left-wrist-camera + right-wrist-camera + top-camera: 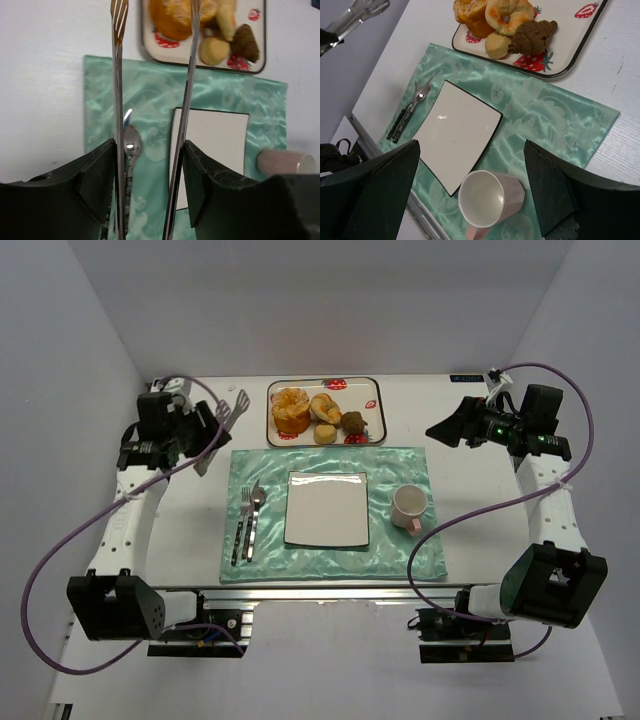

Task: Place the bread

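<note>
Left wrist: tongs [119, 100] in left gripper [149, 150]

Glossy satin placemat [390, 550], shiny metal tongs [118, 125]

The top camera hung above and behind the arms, looking down over the whole table [180, 530], its near edge at the bottom of the view. The left wrist camera peered past the left gripper [148, 145] and along the tongs [118, 100], down toward the far tray [256, 37]. The right wrist camera, closer in, looked leftward through the right gripper [471, 145] over the cup [482, 200]. All three caught the tray, the placemat [400, 465] and the plate [325, 508].
</note>
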Controlling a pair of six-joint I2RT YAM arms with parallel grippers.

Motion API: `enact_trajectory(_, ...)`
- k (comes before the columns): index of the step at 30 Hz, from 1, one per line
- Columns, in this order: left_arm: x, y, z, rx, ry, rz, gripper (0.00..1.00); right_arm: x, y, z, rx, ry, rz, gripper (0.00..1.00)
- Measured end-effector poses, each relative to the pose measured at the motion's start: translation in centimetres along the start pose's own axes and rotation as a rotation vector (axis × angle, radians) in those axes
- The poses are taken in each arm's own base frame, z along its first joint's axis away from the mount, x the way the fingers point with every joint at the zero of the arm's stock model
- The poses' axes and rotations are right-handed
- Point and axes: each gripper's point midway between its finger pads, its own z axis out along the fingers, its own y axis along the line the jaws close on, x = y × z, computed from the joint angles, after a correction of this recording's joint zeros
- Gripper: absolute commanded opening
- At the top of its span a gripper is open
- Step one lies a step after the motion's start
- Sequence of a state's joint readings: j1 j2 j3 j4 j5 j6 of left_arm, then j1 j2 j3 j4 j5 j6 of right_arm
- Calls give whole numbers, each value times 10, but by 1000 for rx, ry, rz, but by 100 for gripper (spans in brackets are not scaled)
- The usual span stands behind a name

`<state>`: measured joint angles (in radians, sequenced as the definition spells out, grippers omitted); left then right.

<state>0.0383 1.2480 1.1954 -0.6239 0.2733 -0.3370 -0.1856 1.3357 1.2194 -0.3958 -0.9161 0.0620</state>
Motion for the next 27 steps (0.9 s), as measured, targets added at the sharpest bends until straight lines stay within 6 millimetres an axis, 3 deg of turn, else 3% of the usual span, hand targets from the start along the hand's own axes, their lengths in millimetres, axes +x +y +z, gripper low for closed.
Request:
enact_trajectory(5, -4, -74, 14, 126, 51, 110, 64, 3, 1, 0, -6, 2, 14, 89)
enact_trajectory(7, -1, -90, 24, 144, 78, 133, 64, 4, 2, 0, -6, 1, 13, 89)
enact_trajectory(12, 8, -108, 52, 138, 156, 156, 63, 4, 7, -4, -7, -6, 0, 89)
enact_trajectory(16, 15, -134, 79, 165, 209, 147, 62, 4, 9, -5, -6, -11, -4, 89)
enact_trajectory(23, 63, -163, 115, 194, 361, 64, 60, 5, 7, -6, 0, -11, -1, 89)
enact_trajectory(27, 75, -168, 128, 172, 409, 31, 60, 4, 5, -7, 6, -15, 0, 89)
